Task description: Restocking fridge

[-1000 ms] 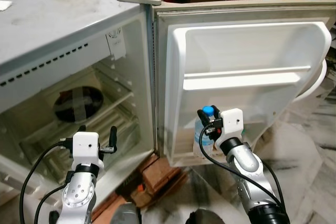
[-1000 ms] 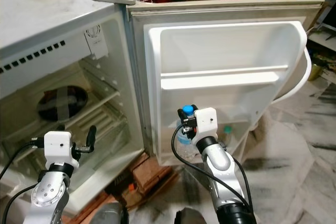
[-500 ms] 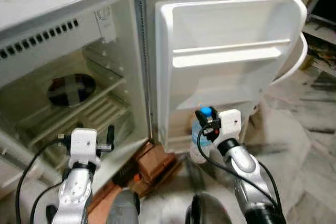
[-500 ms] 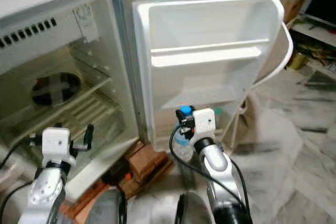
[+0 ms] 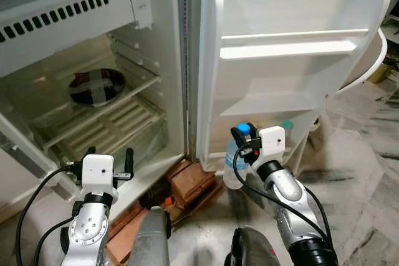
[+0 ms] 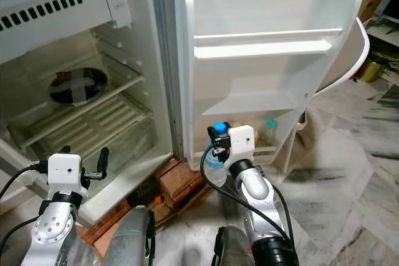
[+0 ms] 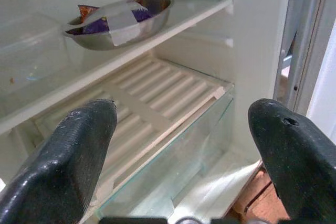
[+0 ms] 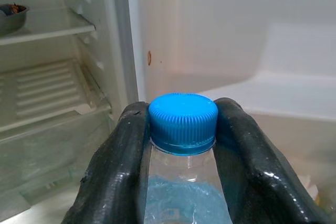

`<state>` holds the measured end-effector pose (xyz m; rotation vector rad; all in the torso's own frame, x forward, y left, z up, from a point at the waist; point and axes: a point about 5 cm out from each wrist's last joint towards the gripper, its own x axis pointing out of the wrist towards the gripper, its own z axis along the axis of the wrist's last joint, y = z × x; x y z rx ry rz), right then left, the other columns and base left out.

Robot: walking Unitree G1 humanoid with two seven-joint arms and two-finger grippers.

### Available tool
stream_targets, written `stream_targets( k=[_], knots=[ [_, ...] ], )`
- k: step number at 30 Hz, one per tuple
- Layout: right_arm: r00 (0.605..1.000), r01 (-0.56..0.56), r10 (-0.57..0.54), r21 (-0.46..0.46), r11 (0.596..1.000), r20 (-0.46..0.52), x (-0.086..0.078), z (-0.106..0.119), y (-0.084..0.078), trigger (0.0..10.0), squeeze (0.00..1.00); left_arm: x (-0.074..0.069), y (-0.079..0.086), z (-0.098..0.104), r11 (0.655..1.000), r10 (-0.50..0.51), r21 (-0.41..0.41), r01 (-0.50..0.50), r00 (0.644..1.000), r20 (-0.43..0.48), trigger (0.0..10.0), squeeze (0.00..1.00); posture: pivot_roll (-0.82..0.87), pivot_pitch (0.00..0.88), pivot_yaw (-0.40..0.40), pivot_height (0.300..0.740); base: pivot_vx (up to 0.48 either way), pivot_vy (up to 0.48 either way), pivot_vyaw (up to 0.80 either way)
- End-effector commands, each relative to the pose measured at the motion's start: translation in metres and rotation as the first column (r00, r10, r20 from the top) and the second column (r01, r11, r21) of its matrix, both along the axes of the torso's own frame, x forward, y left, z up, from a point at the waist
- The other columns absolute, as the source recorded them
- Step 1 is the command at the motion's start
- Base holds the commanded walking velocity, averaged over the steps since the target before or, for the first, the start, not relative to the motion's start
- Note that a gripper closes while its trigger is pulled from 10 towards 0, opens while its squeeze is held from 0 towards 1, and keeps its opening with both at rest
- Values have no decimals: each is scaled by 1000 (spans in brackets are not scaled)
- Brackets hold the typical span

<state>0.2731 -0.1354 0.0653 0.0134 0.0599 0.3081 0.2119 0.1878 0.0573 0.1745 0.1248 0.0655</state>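
Observation:
My right gripper (image 5: 242, 136) is shut on the neck of a clear water bottle (image 5: 232, 161) with a blue cap (image 8: 182, 121). It holds the bottle upright in front of the lowest shelf of the open fridge door (image 5: 293, 60). Another bottle with a green cap (image 6: 270, 131) stands in that lowest door shelf. My left gripper (image 5: 107, 157) is open and holds nothing, low in front of the fridge body. A metal bowl (image 7: 118, 22) crossed with tape sits on the upper glass shelf (image 5: 93, 113) inside the fridge.
Red bricks (image 5: 190, 182) prop the fridge at its lower front corner. A clear crisper cover (image 7: 173, 145) spans the bottom of the fridge. Marble floor (image 5: 355, 166) lies to the right of the door. The two upper door shelves (image 5: 293, 45) hold nothing.
The camera has shifted, so the fridge sits differently in the picture. My right gripper keeps its hold on the bottle, and the left gripper stays open.

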Motion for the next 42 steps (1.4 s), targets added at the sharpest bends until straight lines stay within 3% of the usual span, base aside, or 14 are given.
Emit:
stream_targets(
  k=[1, 13, 34, 42],
  knots=[
    [999, -7, 7, -7, 1000, 42, 4, 8, 0, 10000, 0, 2, -1, 4, 1000, -2, 8, 2, 1000, 10, 10000, 0, 149, 74, 4, 658, 0, 0, 0],
    [974, -106, 119, -77, 991, 194, 16, 44, 15, 10000, 0, 5, 0, 22, 1000, -4, -13, 4, 998, 58, 10000, 0, 147, 193, -17, 658, 0, 0, 0],
    [967, -124, 140, -89, 988, 212, 13, 52, 15, 10000, 0, 5, 0, 25, 999, 18, -35, -16, 999, 49, 10000, 0, 132, 227, -32, 658, 0, 0, 0],
    [947, -218, 230, -78, 973, 223, 8, 56, 24, 10000, 0, 3, -2, 25, 999, 12, -37, -10, 999, 43, 10000, 0, 136, 230, -35, 658, 0, 0, 0]
  ],
)
